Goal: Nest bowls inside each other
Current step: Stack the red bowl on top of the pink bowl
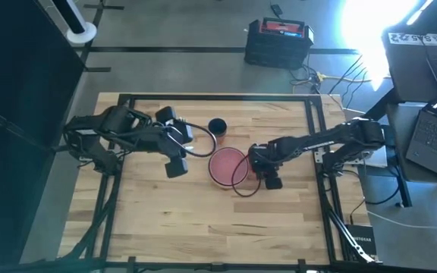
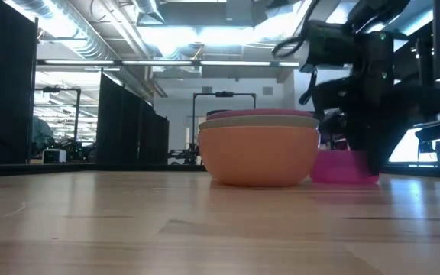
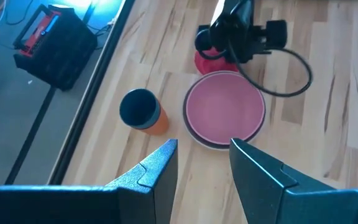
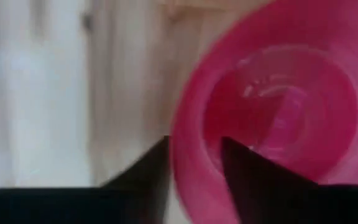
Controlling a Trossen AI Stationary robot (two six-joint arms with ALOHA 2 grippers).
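A stack of nested bowls (image 1: 226, 165) stands mid-table: an orange outer bowl (image 2: 260, 153), a whitish-grey rim, and a pink bowl (image 3: 224, 111) on top. Just to its right a red bowl (image 2: 336, 166) rests upright on its base on the table, with my right gripper (image 1: 268, 177) over it, pointing down, closing on its rim. My left gripper (image 3: 204, 146) hovers open above the table, left of the stack, with nothing between its fingers. My right gripper is closing on the red bowl's rim (image 4: 194, 149), one finger inside the bowl and one outside. The fingers come from above, pointing down. The bowl stands upright with its base on the table (image 2: 342, 180).
A dark blue cup (image 3: 138, 107) nested in an orange one stands beyond the stack, toward the far edge. A black frame (image 1: 313, 144) runs round the tabletop. A cable loops from the right gripper beside the stack. Bare wood lies toward the near edge.
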